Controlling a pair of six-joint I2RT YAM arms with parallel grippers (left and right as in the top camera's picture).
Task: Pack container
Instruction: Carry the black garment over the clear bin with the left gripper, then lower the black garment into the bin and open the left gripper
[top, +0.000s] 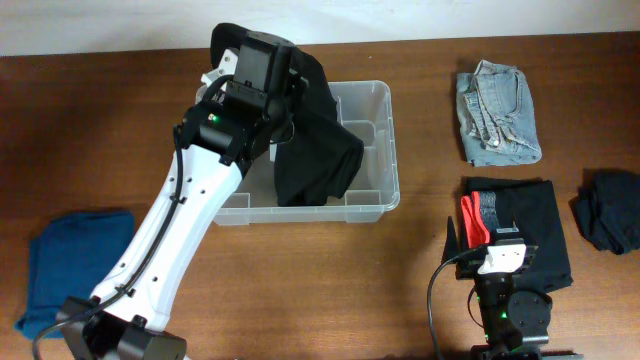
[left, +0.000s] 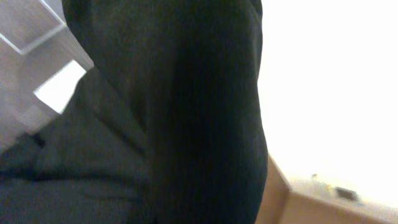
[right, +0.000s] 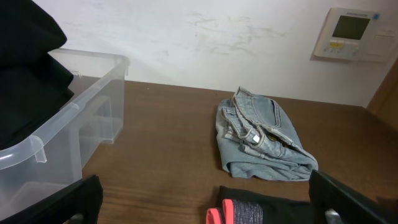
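The clear plastic container (top: 385, 150) stands at the middle back of the table. A black garment (top: 320, 150) hangs from my left gripper (top: 262, 62) and drapes down into the container. In the left wrist view the black garment (left: 174, 112) covers the middle and lower left of the frame and hides the jaws; a container wall (left: 31, 31) and its white label (left: 59, 90) show at the left. My right gripper (top: 497, 250) is open and empty, low over a folded black garment with a red band (top: 535, 230). The right wrist view shows the container (right: 81, 99) at the left.
Folded light blue jeans (top: 497, 115) lie at the back right and also show in the right wrist view (right: 261, 140). A dark crumpled cloth (top: 610, 210) lies at the far right. A blue cloth (top: 75, 265) lies at the front left.
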